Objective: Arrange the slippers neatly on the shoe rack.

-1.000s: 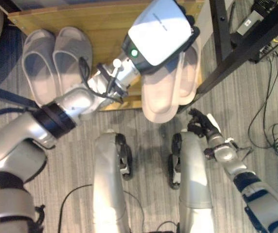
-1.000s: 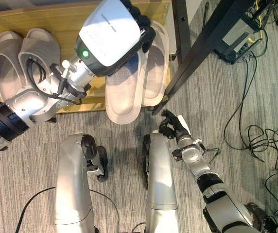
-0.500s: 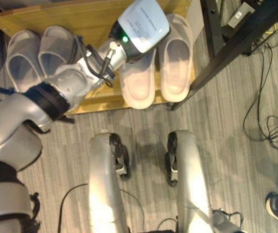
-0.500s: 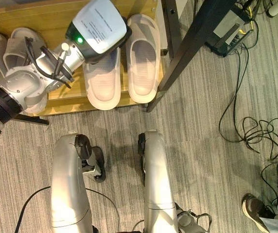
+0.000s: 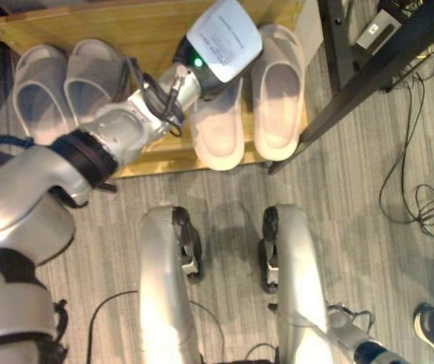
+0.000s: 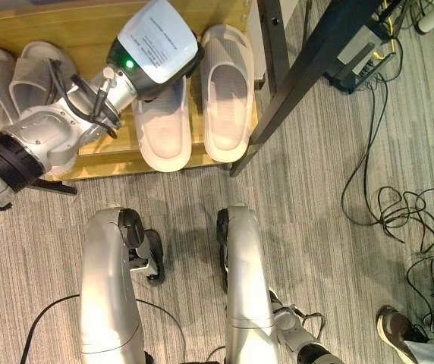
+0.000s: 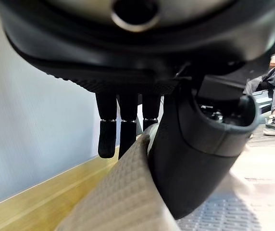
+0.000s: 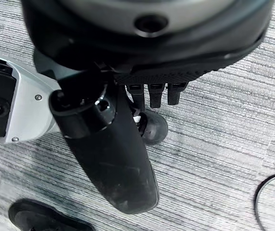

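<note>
A: What has moved since the frame half a second back?

B: Very little, operator. Your left robot hand [image 7: 128,125] is still over the toe end of the left cream slipper [image 6: 161,125], and the head views have shifted only slightly. A second ago the cream pair lay stacked at an angle with their heels well over the front edge; now they lie side by side, heels just past the edge.

A: Where do the slippers lie?

B: All four are on the wooden shoe rack [image 5: 152,34]. The right cream slipper [image 6: 225,91] lies just beside the left one, both with toes to the back of the rack. The grey pair [image 5: 69,87] lies at the left end of the rack, apart from the cream ones.

A: Is your left robot hand gripping?

B: In its wrist view the thumb presses against one side of the ribbed cream strap [image 7: 123,192] and the dark fingers hang down on its other side, so it pinches that slipper.

A: And the right one?

B: Your right robot hand [image 8: 152,94] hangs low over the striped grey carpet [image 8: 224,144], fingers open, holding nothing.

A: Anything else?

B: A black frame leg [image 6: 308,64] slants past the rack's right end, and a person's shoe [image 6: 395,322] stands on the carpet at the lower right.
</note>
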### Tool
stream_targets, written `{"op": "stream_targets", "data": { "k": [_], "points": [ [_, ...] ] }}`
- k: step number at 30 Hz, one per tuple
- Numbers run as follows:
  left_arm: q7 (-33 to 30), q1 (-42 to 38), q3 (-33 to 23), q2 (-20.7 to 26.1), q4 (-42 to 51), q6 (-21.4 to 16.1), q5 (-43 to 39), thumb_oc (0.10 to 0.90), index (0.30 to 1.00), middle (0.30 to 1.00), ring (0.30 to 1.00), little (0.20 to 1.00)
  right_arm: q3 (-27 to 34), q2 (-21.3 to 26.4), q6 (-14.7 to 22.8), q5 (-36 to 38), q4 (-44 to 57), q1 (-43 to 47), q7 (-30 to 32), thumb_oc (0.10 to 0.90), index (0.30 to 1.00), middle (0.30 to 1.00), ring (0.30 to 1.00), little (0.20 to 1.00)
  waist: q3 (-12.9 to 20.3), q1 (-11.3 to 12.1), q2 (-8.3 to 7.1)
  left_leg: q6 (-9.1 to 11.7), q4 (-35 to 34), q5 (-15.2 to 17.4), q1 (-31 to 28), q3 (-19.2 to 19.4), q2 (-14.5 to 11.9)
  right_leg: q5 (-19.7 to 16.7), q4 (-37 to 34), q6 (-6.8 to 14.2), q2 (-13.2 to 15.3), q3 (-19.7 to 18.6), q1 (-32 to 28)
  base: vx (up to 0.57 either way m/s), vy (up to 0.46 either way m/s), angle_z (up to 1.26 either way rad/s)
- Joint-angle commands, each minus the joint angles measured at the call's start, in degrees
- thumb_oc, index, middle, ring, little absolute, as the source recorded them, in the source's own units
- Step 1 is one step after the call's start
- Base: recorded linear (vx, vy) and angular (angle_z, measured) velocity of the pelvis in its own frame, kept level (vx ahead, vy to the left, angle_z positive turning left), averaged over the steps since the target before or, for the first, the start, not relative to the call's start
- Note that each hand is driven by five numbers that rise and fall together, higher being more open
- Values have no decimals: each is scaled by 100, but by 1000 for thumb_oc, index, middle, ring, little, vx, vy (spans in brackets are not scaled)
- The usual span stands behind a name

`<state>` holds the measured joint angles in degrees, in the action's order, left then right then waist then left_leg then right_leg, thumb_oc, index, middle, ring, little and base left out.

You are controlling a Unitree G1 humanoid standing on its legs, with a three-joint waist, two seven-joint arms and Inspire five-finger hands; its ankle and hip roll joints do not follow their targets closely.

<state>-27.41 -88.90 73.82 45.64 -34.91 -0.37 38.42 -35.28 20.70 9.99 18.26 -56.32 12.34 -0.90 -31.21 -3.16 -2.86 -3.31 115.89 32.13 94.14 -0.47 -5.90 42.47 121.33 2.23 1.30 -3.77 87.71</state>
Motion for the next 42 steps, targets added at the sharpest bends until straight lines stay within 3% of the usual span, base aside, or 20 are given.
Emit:
{"op": "stream_targets", "data": {
  "k": [1, 18, 27, 31, 42],
  "points": [
    [-280, -1294, -607, 11, -499, 288, -414, 800, 900, 900, 900, 900, -115, -42, 23, 170, 246, -134, -34, 800, 900, 900, 900, 900, 141, -73, -163, -30, 138, 1052, -418, -605, 355, -443, -479, -237, 282, -294, 225, 0, 0, 0],
    [-39, -1037, -1170, -188, -348, 558, -801, 800, 900, 900, 900, 900, -151, -158, -133, 208, 95, -139, 13, 800, 900, 900, 900, 900, 141, 2, -137, -4, 169, 1013, -418, -593, 446, -394, -357, -324, 320, -305, 225, -6, -5, 1],
    [380, -914, -1062, -288, -273, 528, -865, 800, 900, 900, 900, 900, -182, -138, -235, 246, 1, -108, 19, 800, 900, 900, 900, 900, 141, 71, -159, 13, 187, 977, -418, -588, 497, -384, -274, -408, 368, -322, 225, -24, -29, 5],
    [260, -702, -1359, -371, -268, 546, -1131, 800, 900, 900, 900, 900, -197, -212, -261, 295, 4, -111, 41, 800, 900, 900, 900, 900, 141, 79, -148, 26, 189, 952, -418, -597, 518, -379, -268, -424, 373, -313, 225, -10, -4, 2],
    [177, -602, -1506, -425, 23, 770, -940, 800, 900, 900, 900, 900, -213, -160, -311, 227, -110, -109, 152, 800, 900, 900, 900, 900, 141, 148, -120, 50, 182, 892, -418, -589, 601, -370, -208, -494, 400, -302, 225, -14, -10, 1]
  ]
}}
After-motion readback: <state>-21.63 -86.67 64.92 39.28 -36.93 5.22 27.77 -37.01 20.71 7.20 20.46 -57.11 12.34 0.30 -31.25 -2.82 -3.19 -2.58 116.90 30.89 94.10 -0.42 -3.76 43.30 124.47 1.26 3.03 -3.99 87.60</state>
